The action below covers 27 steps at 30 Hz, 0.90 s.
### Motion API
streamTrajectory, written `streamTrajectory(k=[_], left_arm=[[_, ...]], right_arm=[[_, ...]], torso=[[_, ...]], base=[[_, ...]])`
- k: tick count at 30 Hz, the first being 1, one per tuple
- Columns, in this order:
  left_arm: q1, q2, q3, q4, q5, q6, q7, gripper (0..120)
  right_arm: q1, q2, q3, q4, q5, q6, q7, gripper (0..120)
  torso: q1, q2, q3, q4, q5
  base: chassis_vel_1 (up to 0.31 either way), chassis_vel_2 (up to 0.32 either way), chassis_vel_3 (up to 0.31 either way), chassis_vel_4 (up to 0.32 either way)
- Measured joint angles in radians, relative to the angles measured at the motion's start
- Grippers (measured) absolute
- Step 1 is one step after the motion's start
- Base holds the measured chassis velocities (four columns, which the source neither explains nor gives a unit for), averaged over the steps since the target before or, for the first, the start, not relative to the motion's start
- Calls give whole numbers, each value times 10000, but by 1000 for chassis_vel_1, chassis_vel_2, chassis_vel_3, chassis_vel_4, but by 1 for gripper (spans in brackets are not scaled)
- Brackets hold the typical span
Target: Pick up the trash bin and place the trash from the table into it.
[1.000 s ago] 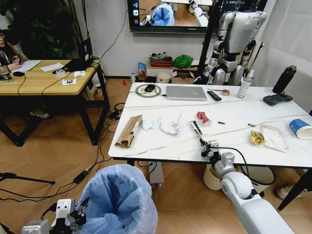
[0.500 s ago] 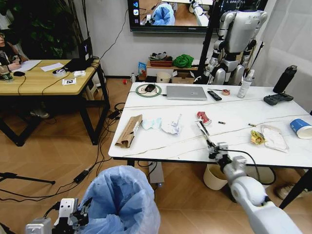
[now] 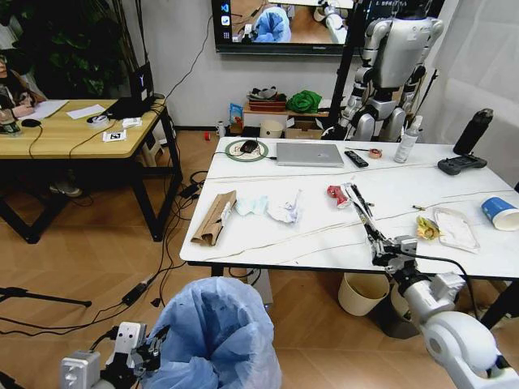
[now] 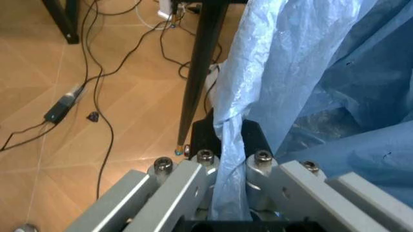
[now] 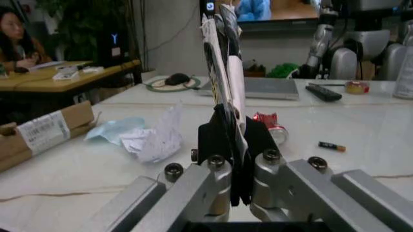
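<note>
1. Blue crinkly bag plastic marks the trash bin (image 3: 215, 332), low in the head view at about 7 o'clock from the table's centre, off the floor beside the near table edge.
2. Left gripper (image 4: 231, 169) has its fingers pressed together on a fold of that bag at the bin's rim; the wrist view shows the film bunched between the pads, so the bin seems to hang by bag and rim.
3. Right gripper (image 5: 232, 145) pinches a flat black-and-white wrapper (image 5: 223, 63) that stands up from its fingertips, above the white marble table (image 3: 268, 243) near its front edge, at roughly 4 o'clock from the table's centre.
4. More litter lies on the top: brown cardboard (image 3: 214, 217) at 9 o'clock, pale-blue and white crumpled paper (image 3: 272, 207) near the centre, a crushed red can (image 3: 337, 195) just beside the wrapper's tip, a yellow wrapper (image 3: 427, 229) and clear packet (image 3: 456, 229) at 3 o'clock, and a paper cup (image 3: 499, 213) farther out.
5. Judgement: the step in hand is carrying the wrapper to the bin. Doing it well means keeping the pinch firm, since the piece is thin and tall and may flop.
6. Clear the table edge first, then travel toward 7 o'clock and let go only once directly over the bag's opening.
7. Hold the bin level; the grip on thin film could slip or tear if jerked.
</note>
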Motion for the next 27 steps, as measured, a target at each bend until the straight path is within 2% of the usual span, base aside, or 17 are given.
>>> streamTrajectory(k=[7, 11, 15, 19, 23, 25, 27], left_arm=[[-582, 905, 445, 0, -354, 110, -96, 0], [-1109, 1681, 922, 27, -604, 121, -80, 0], [-1655, 2107, 1307, 160, -824, 159, -74, 0], [-2058, 2216, 1558, 229, -961, 198, -73, 0], [-2665, 2349, 2001, 331, -1148, 305, -128, 0], [-2719, 2357, 2029, 369, -1148, 308, -139, 0], [-2805, 2284, 2061, 408, -1173, 331, -144, 0]], right_arm=[[-923, 41, 93, 458, -285, 1259, -302, 0], [-1165, 119, 103, 534, -302, 1862, -556, 0], [-1301, -22, 118, 556, -197, 2337, -978, 0], [-1387, -221, 153, 523, -27, 2693, -1368, 0], [-1243, -1176, -163, 628, 1074, 2979, -1815, 0], [-1119, -1359, -257, 668, 1260, 2975, -1839, 0], [-768, -2085, -527, 793, 2020, 2872, -1944, 0]], torso=[[0, 0, 0, 0, -1], [-1, 0, 0, -1, 2], [0, 0, 0, -2, 0], [0, 0, 0, -2, 0], [0, 0, 0, -3, 2], [0, 0, 0, -3, 2], [0, 0, 0, 1, 1]], base=[[0, 0, 0, 0], [0, 0, 0, 0], [0, 0, 0, 0], [0, 0, 0, 0], [0, 0, 0, 0], [0, 0, 0, 0], [0, 0, 0, 0]])
